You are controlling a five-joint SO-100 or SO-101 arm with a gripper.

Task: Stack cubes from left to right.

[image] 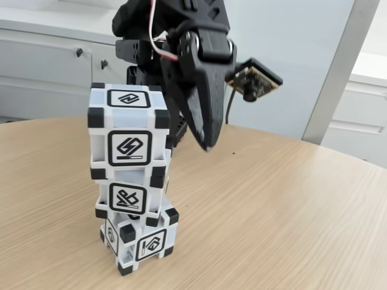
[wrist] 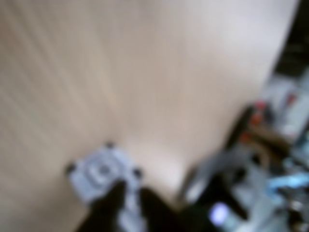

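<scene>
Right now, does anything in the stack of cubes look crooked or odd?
Yes. The bottom cube is turned corner-forward, unlike the middle cube and top cube, so the tower is not squarely aligned. The hand hangs beside it, apart.

Looking like an office or lab room, showing a round pale wood-grain table (image: 290, 205), running low white cabinets with small dark knobs (image: 54, 60) along the back, standing a plain pale wall panel (image: 296, 54) behind.
</scene>
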